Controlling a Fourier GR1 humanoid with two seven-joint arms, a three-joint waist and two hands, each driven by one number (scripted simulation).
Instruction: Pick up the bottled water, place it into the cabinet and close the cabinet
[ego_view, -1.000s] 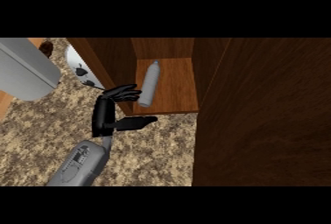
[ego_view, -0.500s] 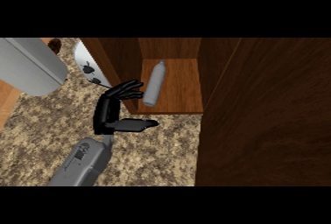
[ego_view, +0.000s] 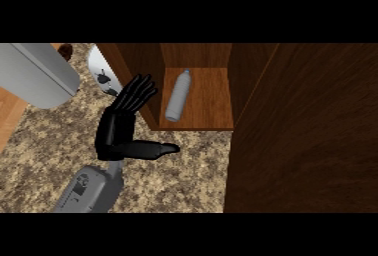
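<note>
The bottle (ego_view: 178, 95) is lying on its side on the wooden floor of the cabinet (ego_view: 210, 107), cap pointing far, leaning slightly to the right, toward the left part of the open compartment. The cabinet door (ego_view: 303, 130) is standing open, filling the right of the view as a dark wooden panel. One hand (ego_view: 122, 127) is showing, coming up from the near edge on a grey forearm; which hand it is cannot be told. It is resting spread above the speckled desk (ego_view: 177, 180), fingers (ego_view: 139, 92) straight and pointing far beside the cabinet's left wall, thumb (ego_view: 151, 148) sticking out to the right. It is holding nothing and is apart from the bottle. A grey appliance (ego_view: 33, 72) is sitting at the far left.
</note>
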